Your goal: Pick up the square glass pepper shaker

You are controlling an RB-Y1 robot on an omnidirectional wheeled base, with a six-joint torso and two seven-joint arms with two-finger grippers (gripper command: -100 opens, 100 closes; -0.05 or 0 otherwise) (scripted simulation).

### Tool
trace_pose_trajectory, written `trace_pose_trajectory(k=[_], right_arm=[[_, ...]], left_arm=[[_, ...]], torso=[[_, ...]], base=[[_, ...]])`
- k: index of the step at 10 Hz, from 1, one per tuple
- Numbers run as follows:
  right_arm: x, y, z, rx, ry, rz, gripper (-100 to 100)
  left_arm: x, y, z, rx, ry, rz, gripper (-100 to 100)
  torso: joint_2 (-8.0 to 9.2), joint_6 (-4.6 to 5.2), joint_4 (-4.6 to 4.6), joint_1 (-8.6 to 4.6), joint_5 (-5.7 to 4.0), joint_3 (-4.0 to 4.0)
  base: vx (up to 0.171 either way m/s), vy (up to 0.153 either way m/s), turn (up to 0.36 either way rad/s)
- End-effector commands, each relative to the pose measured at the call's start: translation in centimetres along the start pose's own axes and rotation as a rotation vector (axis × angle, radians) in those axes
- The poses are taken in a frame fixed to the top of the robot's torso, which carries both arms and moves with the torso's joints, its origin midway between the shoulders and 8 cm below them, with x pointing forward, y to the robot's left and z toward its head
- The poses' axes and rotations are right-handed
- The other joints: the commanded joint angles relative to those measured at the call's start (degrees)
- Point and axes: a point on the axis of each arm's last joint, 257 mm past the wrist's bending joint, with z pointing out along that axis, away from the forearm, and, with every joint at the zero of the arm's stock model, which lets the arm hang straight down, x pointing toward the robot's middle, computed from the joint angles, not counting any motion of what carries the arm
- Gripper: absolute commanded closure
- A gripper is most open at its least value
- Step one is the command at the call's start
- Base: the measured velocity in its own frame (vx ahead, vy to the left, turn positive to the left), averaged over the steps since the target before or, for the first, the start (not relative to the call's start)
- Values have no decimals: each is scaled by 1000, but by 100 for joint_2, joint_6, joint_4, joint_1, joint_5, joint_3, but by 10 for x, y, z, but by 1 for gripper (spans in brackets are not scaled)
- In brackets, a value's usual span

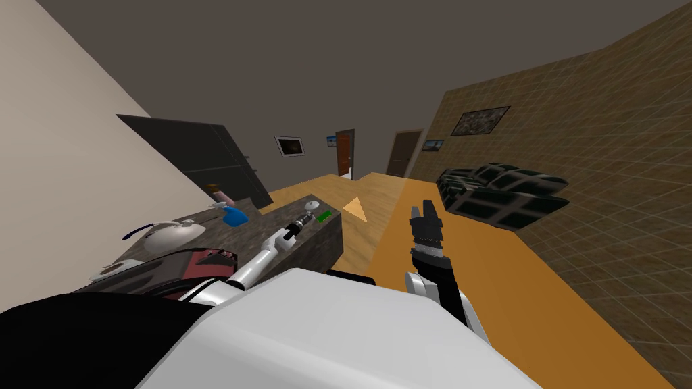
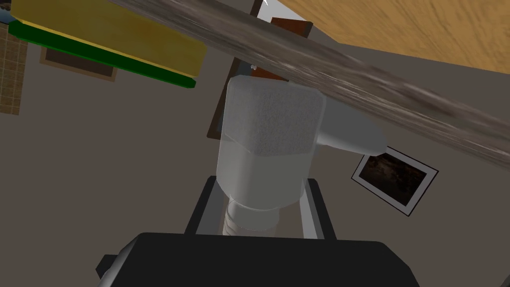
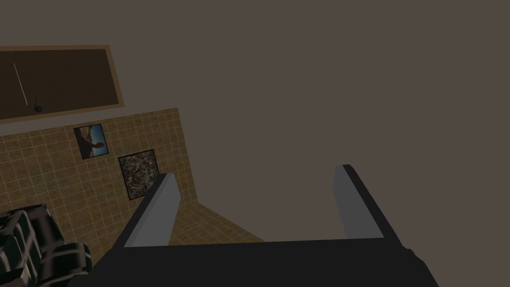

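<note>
The step in hand is the grasp itself. The left gripper point(image 1: 305, 216) reaches along the bench point(image 1: 267, 219) to its far end. There the pepper shaker point(image 1: 312, 204) stands close to the end edge, just beside a green and yellow sponge point(image 1: 324, 216).

In the left wrist view the shaker point(image 2: 269, 129) is a pale, see-through block with flat sides and a ribbed neck. It sits deep in the left gripper point(image 2: 262, 180), with its neck almost at the dark body. The fingers point(image 2: 315, 209) stand well closer together than an open pair and lie along its two sides. I judge them clamped on it, though the contact itself is hard to make out. The shaker's broad end meets the grey-brown edge of the bench point(image 2: 398, 94), and I cannot tell whether it rests there or has come clear.

The hold looks made, so what remains is the lift. That calls for a straight rise away from the bench top, with the grip kept firm on the smooth sides. It also needs enough clearance that the sponge point(image 2: 104, 45) is not brushed.

The right gripper point(image 1: 422, 206) hangs off the bench's end, over the orange floor, and takes no part. Its fingers point(image 3: 159, 209) are wide apart with nothing between them.
</note>
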Motion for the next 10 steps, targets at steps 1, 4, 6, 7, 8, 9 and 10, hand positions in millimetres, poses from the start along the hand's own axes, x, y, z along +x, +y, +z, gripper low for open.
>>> trace_pose_trajectory(k=[1,4,6,7,8,9,10], right_arm=[[0,0,0,0,0,0,0],[0,0,0,0,0,0,0],[0,0,0,0,0,0,0],[0,0,0,0,0,0,0],[0,0,0,0,0,0,0],[0,0,0,0,0,0,0],[0,0,0,0,0,0,0]], left_arm=[[1,-6,-8,13,-3,-1,100],[6,-1,-27,1,6,1,100],[5,3,-40,-10,8,4,100],[9,1,-47,-5,13,3,100],[6,-8,-50,13,6,2,100],[1,-18,-49,31,-5,2,100],[6,-4,-63,-2,11,5,100]], torso=[[0,0,0,0,0,0],[-1,2,0,-3,-1,0],[0,5,1,-2,1,0],[-8,1,-1,2,2,-4],[-11,2,-4,3,3,-7],[-1,3,-1,1,4,-1],[10,8,5,-2,4,7]], base=[[37,2,15],[47,-3,-3],[53,-2,3],[77,2,4],[33,-1,6],[0,0,0],[51,-13,-18]])
